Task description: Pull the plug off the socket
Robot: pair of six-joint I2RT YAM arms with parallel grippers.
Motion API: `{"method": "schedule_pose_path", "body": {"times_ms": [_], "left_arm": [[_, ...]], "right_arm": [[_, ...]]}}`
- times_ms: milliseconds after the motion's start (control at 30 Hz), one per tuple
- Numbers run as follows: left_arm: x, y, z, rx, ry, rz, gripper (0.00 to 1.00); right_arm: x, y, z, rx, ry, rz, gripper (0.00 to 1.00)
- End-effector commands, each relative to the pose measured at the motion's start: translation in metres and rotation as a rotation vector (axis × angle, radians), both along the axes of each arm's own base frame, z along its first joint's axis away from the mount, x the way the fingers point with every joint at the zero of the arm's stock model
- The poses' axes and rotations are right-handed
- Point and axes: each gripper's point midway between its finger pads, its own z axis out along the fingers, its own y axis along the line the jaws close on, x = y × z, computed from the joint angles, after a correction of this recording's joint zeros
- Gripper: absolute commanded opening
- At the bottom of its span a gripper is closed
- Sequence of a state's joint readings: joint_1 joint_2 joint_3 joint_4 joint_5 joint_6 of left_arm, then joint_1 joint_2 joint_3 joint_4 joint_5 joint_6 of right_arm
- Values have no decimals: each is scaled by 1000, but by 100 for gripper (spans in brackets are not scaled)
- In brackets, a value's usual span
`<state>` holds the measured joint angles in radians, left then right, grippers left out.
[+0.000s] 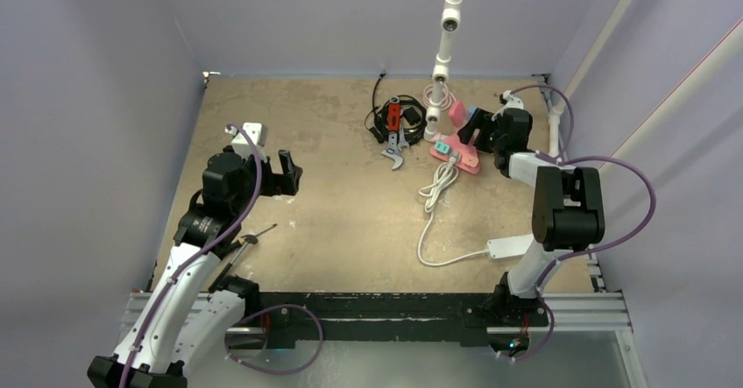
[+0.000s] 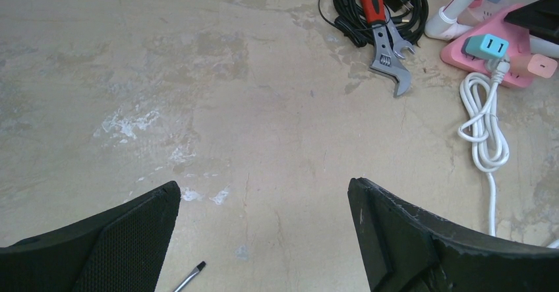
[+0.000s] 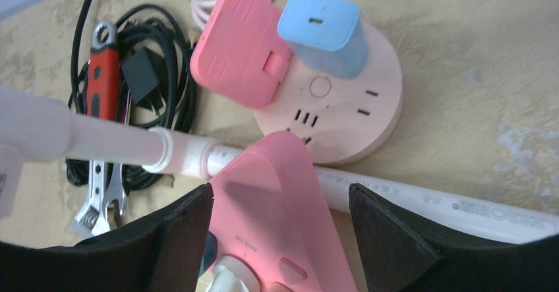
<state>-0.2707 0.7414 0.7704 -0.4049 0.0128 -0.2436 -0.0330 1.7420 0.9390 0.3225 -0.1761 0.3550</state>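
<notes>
The socket (image 3: 343, 107) is a flat round pink disc lying on the table in the right wrist view. The plug (image 3: 322, 31), a small light-blue cube, stands plugged into its far side, beside a larger pink blocky adapter (image 3: 240, 45). My right gripper (image 3: 281, 193) is open and short of the disc. Its fingers straddle a pink power strip (image 3: 290, 239) that lies in front of the socket. In the top view the right gripper (image 1: 473, 134) hangs at the back right. My left gripper (image 1: 289, 173) is open over bare table at the left, holding nothing.
A white pipe (image 3: 409, 196) crosses between my right gripper and the socket. A red-handled wrench (image 3: 102, 74) and black cables (image 3: 155, 74) lie to the left. A teal adapter (image 2: 486, 45) sits on the pink strip, with a coiled white cord (image 1: 435, 186) and white power strip (image 1: 508, 248) nearer.
</notes>
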Motion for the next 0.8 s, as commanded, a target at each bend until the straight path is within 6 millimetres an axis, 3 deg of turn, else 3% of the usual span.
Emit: {"method": "schedule_pose_path", "body": {"times_ms": [0, 167, 267, 400, 500, 667, 767], "left_arm": [[3, -5, 6, -8, -33, -24, 99], [2, -6, 6, -9, -34, -27, 98], [2, -6, 6, -10, -33, -26, 99], [2, -7, 5, -11, -30, -31, 99], [2, -7, 5, -10, -29, -33, 99], [2, -7, 3, -9, -25, -31, 98], [3, -7, 3, -9, -22, -34, 99]], "right_arm": [[9, 20, 11, 6, -47, 113, 73], [10, 26, 0, -1, -14, 136, 69], [3, 42, 10, -4, -34, 169, 57], [-9, 43, 32, -11, -80, 161, 47], [-17, 44, 44, -7, -107, 172, 33], [-22, 49, 45, 0, -113, 196, 17], [-25, 49, 40, -1, -102, 187, 15]]}}
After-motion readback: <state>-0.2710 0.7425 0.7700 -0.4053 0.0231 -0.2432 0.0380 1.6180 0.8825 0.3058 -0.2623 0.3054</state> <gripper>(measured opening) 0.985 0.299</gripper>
